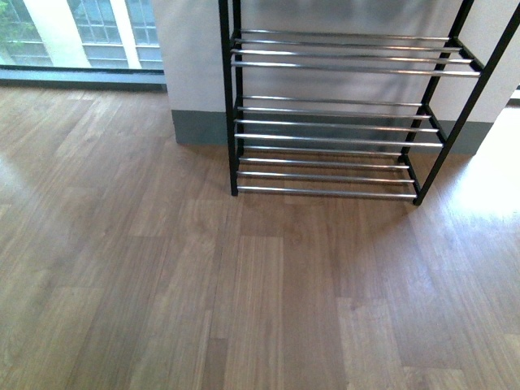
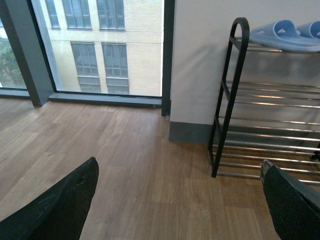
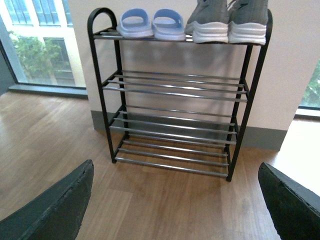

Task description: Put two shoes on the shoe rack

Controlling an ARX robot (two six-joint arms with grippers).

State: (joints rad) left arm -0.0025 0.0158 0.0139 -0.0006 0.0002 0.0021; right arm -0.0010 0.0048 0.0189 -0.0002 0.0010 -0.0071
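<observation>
Both grey shoes (image 3: 230,22) stand side by side on the top tier of the shoe rack (image 3: 177,90), just beside a pair of blue slippers (image 3: 152,24), so the task looks finished. The left gripper (image 2: 175,200) and the right gripper (image 3: 175,200) have their jaws wide apart and hold nothing, probably because they have nothing more to carry; the shoes' upper parts are cut off from view.

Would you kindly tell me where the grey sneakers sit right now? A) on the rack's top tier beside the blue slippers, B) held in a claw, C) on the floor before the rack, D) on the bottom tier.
A: the right wrist view shows the grey sneakers on the top tier of the shoe rack, beside the blue slippers.
</observation>
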